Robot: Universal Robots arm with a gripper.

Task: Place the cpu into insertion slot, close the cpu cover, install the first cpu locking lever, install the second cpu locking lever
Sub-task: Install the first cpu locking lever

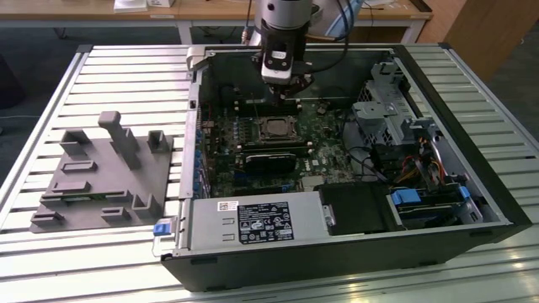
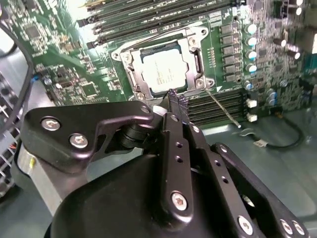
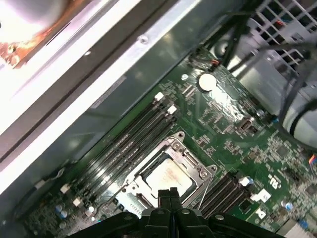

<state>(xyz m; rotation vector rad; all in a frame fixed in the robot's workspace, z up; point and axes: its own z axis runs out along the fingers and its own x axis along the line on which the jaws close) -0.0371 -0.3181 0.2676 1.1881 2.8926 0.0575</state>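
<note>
Claw (image 2: 173, 95), tips pressed together and empty, hovers at the edge of the cpu cover (image 2: 195, 59) beside a loose locking lever (image 2: 224, 108); pushing it probably needs steady, centred contact.

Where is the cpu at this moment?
In the second wrist view the cpu lies on the green board, inside the cover frame, just beyond the gripper tip.

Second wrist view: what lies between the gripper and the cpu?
Just the near edge of the cpu cover, whose frame lies around the cpu; the gripper is poised at that edge. Both wrist views show it.
</note>
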